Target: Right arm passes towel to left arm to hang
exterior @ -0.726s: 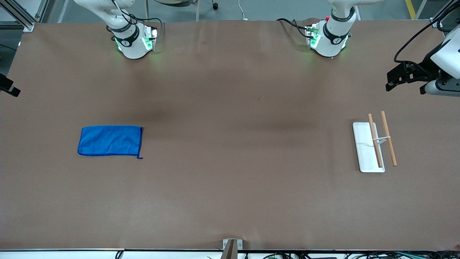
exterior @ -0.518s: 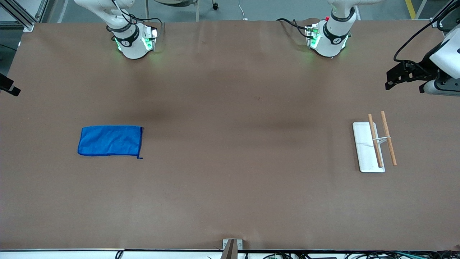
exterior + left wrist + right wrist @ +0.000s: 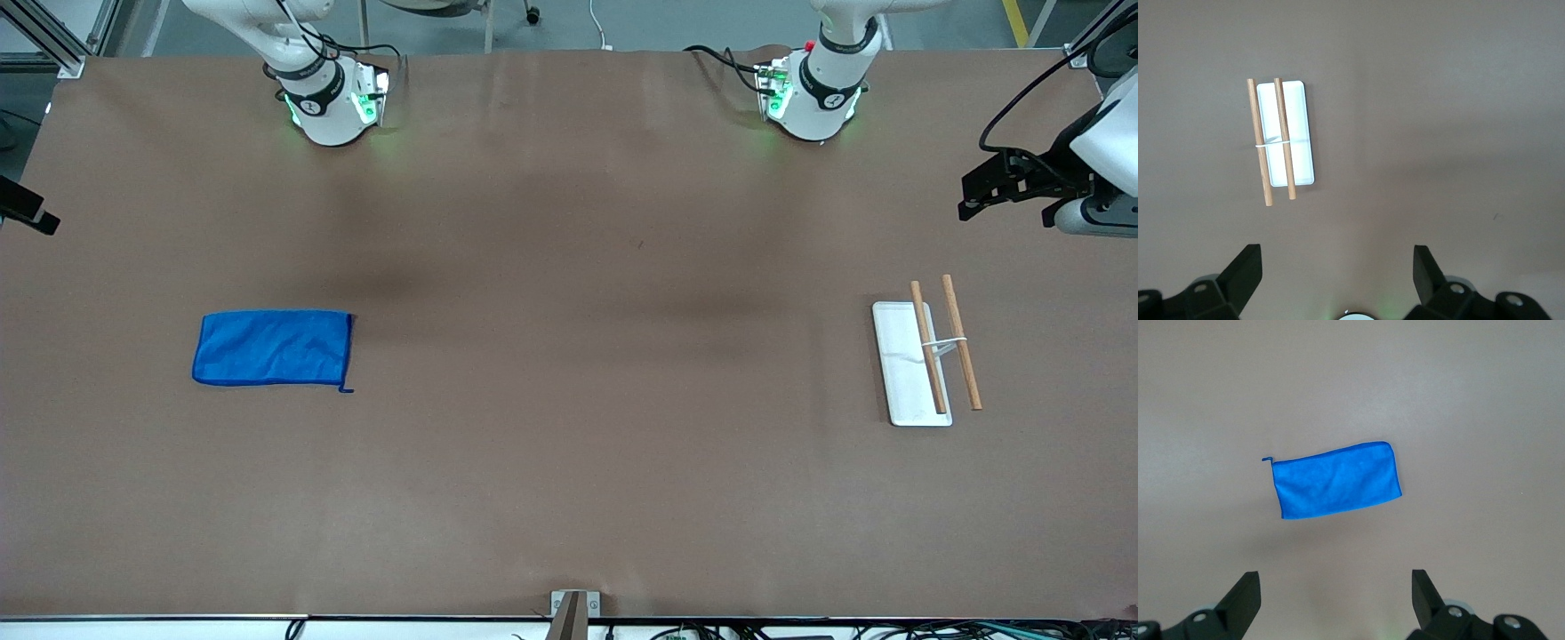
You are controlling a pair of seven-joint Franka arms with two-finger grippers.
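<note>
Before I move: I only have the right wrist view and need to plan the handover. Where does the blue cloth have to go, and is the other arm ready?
Observer: The rack, a white rectangular base carrying two wooden rods, stands at the left arm's end of the brown table. The bright blue microfibre towel lies flat toward the right arm's end.
Operator: And the left end effector?
Observer: The left end effector hovers over bare table near that rack, fingers open, holding nothing.
Operator: Where is mine, seen from the front?
Observer: The right end effector, open, is over the table's edge at the right arm's end, not directly over the towel.
</note>
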